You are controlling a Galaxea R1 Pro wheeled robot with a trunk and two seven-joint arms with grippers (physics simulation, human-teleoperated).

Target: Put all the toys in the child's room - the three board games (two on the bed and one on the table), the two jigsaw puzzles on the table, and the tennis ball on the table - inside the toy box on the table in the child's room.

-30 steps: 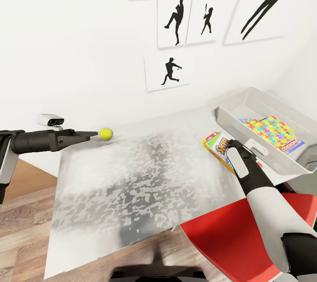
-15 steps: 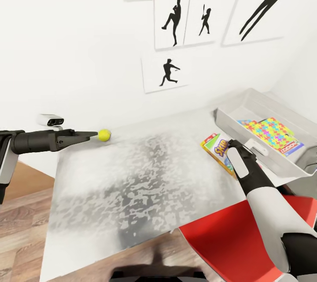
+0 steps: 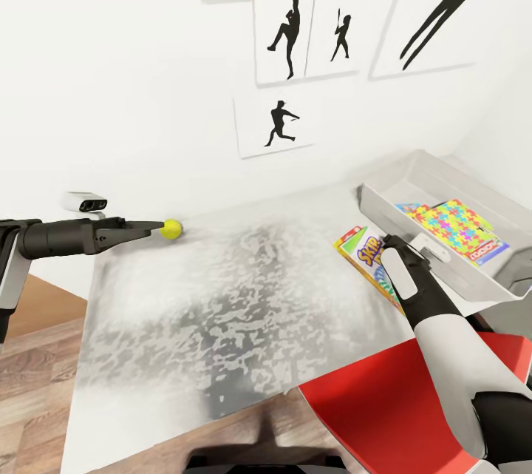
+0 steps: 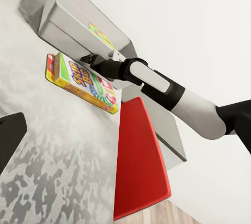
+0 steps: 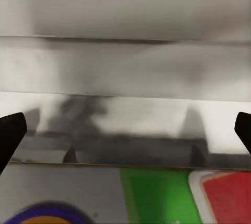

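The small yellow-green tennis ball (image 3: 172, 228) sits on the mottled grey tabletop (image 3: 222, 311) near its far edge, at about ten o'clock of the tabletop's middle. The left hand (image 3: 151, 225) points at it, fingertips touching or just short of it; whether the fingers are parted or closed I cannot tell.

At about three o'clock lies the flat, bright yellow-and-green card-game box (image 3: 363, 258), beside the near wall of the shallow grey plastic toy box (image 3: 414, 178). The right hand (image 3: 386, 244) hovers over that game's right side with fingers spread wide in the right wrist view, gripping nothing.

Inside the toy box rest a multicoloured jigsaw-patterned box (image 3: 443, 222) and a flat game box with a red-and-blue edge (image 3: 488, 251), so I judge the task partly done; the ball and the card game at least remain outside.

The toy box's right end is cut off, so its full contents are unclear. The bed lies outside these views.
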